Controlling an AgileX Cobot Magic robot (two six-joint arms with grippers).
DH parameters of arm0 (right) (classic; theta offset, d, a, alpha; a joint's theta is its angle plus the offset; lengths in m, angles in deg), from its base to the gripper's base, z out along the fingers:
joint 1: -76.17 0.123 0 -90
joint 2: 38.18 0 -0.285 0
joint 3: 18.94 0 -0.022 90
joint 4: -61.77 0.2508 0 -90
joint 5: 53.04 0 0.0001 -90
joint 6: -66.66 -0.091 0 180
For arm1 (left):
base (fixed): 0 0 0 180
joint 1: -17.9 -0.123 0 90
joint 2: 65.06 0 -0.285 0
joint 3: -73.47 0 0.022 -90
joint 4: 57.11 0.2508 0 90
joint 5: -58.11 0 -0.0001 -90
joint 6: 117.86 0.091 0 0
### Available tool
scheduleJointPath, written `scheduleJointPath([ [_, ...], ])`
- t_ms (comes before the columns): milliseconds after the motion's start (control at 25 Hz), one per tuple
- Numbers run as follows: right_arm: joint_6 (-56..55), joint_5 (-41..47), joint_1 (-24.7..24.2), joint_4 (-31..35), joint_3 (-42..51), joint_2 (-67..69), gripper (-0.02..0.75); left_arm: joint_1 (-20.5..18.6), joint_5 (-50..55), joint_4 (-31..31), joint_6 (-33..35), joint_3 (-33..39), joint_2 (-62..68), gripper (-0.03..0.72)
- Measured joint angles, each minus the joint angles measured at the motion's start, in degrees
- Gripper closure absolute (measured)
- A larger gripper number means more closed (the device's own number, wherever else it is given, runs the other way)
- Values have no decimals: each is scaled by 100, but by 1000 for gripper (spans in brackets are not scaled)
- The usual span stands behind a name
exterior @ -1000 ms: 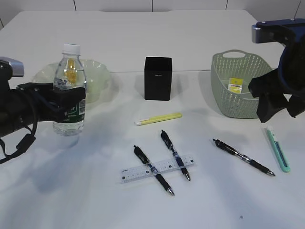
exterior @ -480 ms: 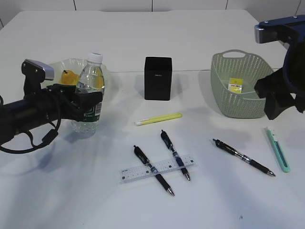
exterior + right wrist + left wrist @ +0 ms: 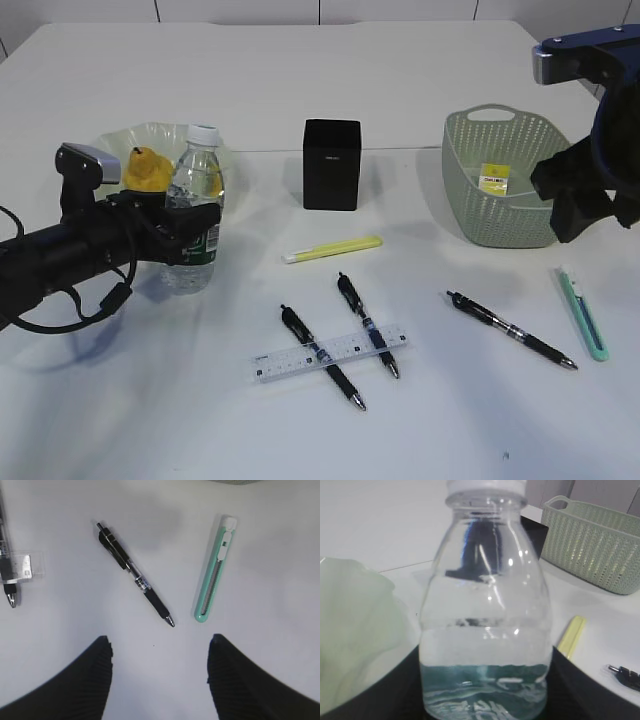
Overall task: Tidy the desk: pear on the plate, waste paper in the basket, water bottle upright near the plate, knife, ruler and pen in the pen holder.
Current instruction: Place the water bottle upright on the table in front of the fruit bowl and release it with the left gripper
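Clear ribbed plastic water bottle (image 3: 193,222) clamped upright in left gripper (image 3: 172,222); right gripper (image 3: 159,680) spread wide.

Water bottle (image 3: 194,208) upright beside plate (image 3: 112,145)

A white table (image 3: 420,90) is seen. Near its far edge a plate (image 3: 115,140), a bottle (image 3: 193,225), a black holder (image 3: 331,164) and a basket (image 3: 500,215) are placed. Toward the near edge a highlighter (image 3: 332,249), three pens (image 3: 322,356), a ruler (image 3: 330,352) and a knife (image 3: 582,311) are laid.
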Motion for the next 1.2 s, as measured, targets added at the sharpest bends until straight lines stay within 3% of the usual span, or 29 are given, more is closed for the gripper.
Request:
scheduleJointPath([
  [480,0,0,0,-72,0,0,287,0,-736,-111,224,-90,481,256],
  [680,0,-8,0,-129,0,0,287,0,-652,-124,250,-90,514,198],
  [1200,0,4,0,-159,0,0,287,0,-278,-65,262,-71,580,189],
])
